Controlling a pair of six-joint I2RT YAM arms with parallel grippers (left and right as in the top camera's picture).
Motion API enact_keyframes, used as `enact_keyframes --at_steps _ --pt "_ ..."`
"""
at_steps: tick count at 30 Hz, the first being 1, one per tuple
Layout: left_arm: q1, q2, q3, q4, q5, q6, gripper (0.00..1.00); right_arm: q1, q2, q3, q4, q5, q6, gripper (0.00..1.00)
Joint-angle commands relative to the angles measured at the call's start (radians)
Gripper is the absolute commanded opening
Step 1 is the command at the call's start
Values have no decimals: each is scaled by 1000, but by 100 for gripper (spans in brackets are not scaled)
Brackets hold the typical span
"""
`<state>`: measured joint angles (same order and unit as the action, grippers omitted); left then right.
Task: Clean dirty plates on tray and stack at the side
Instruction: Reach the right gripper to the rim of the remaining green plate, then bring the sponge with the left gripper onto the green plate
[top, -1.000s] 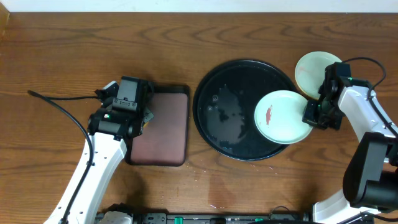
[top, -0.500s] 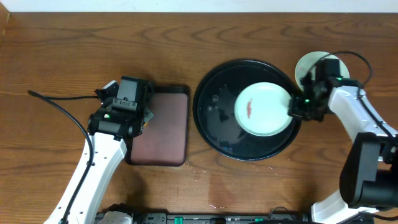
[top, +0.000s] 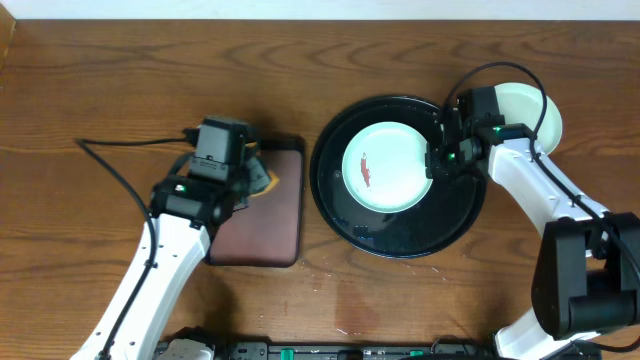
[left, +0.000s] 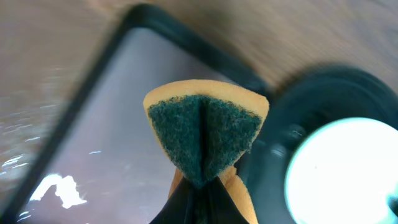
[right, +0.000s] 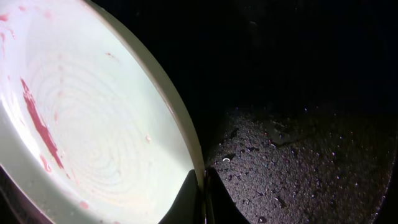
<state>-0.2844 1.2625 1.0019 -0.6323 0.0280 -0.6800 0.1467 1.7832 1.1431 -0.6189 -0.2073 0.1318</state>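
Right gripper (top: 436, 166) pinches the rim of a smeared mint plate (top: 385, 165) over the black tray (top: 400, 238); left of it, left gripper (left: 199, 193) clamps a sponge (left: 205, 124) above a maroon tray (top: 265, 235). Wooden table (top: 100, 80).

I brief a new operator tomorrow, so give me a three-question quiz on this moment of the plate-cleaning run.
1. Above the maroon tray, the left gripper holds: A) a sponge B) a plate C) nothing.
2. True or false: the smeared plate is over the maroon tray.
3. Fill in: the right gripper is shut on the smeared plate's ____.

Key: 1 A, the sponge is pinched folded. 2 False, the plate is over the black tray. 3 Rim.
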Motion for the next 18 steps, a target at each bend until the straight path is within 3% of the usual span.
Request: enact_keyframes --at_steps 1,9,18 --pt "-55 7 -15 48 77 39 8 12 58 6 2 7 -11 1" --pt "-180 80 -16 205 77 -34 8 12 177 7 8 -76 -5 1" --pt "-310 332 -16 545 77 -129 7 11 187 7 37 -89 -6 1"
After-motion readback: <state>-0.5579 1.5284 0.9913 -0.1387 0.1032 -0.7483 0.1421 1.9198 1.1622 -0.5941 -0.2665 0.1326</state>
